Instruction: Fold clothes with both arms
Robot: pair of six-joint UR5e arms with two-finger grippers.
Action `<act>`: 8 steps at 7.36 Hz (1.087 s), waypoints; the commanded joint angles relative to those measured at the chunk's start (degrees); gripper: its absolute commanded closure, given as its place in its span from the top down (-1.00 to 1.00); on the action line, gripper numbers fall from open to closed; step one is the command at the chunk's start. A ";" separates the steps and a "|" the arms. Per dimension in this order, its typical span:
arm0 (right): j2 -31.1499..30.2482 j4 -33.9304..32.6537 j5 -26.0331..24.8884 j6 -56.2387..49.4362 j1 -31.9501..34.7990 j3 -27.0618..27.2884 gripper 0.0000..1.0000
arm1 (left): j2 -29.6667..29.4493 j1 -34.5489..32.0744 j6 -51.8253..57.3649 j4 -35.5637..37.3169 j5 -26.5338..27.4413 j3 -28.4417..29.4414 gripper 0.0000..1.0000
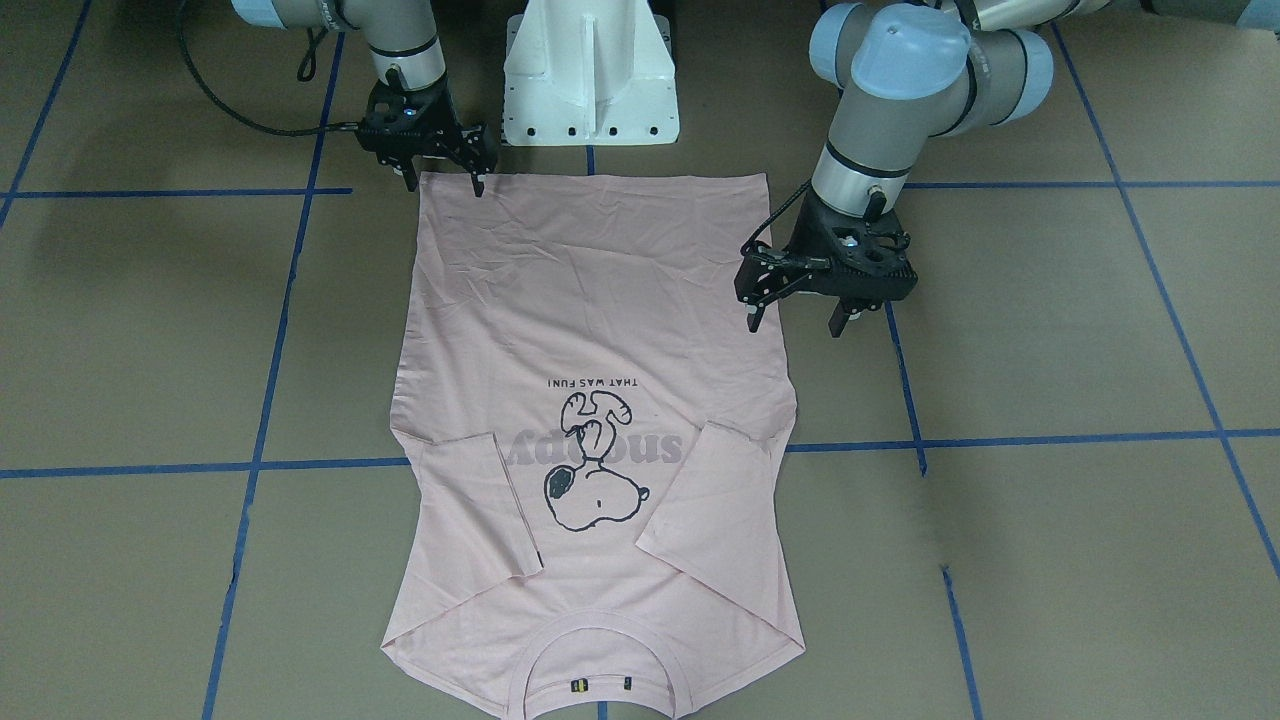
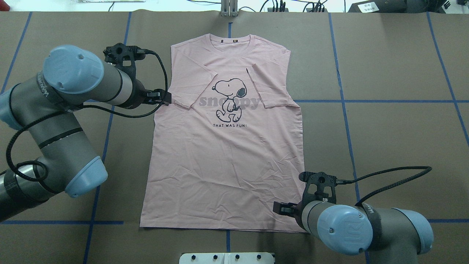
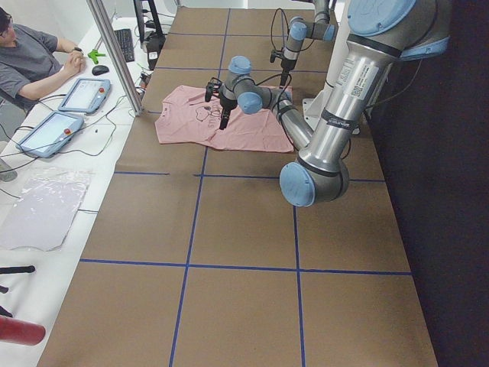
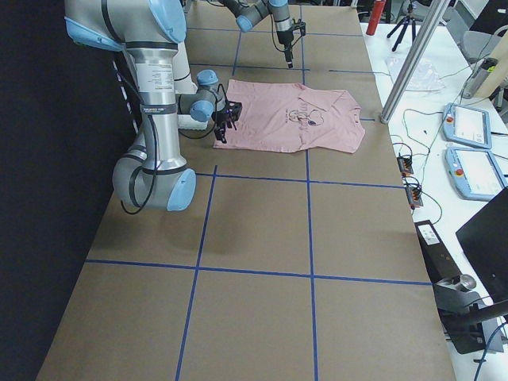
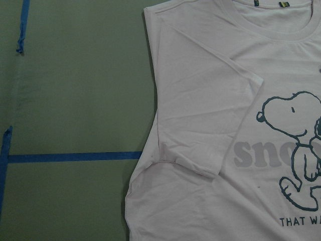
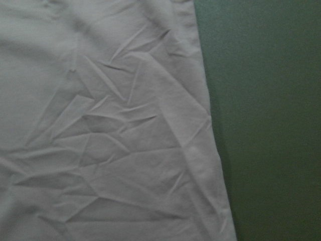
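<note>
The light pink T-shirt point(image 1: 590, 300) lies flat on the brown table, print up, collar away from me and both sleeves folded in over the chest point(image 2: 220, 165). My left gripper point(image 1: 795, 322) is open and empty, hovering at the shirt's side edge below the folded sleeve point(image 2: 163, 98). My right gripper point(image 1: 443, 183) is open, low over the hem corner nearest me point(image 2: 289, 209). The left wrist view shows the folded sleeve and dog print point(image 5: 200, 125); the right wrist view shows wrinkled cloth and its edge point(image 6: 100, 125). No fingers show in either wrist view.
The white pedestal point(image 1: 590, 80) stands just behind the hem. Blue tape lines point(image 1: 150, 468) cross the table. An operator point(image 3: 30, 61) sits at a side bench with tablets point(image 3: 80, 93) beyond a metal post point(image 3: 114, 53).
</note>
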 commanded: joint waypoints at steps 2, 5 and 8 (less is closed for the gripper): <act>-2.08 -0.01 0.98 0.05 -0.31 -1.06 1.00 | -0.51 0.03 -0.34 0.04 -0.07 -0.16 1.00; -1.82 -0.01 1.33 0.13 -1.54 -1.07 1.00 | -0.51 0.03 -0.34 -0.05 -0.16 0.10 1.00; -1.82 -0.01 1.25 0.40 -2.51 -0.98 0.95 | -0.60 0.03 -0.34 -0.05 -0.16 0.28 1.00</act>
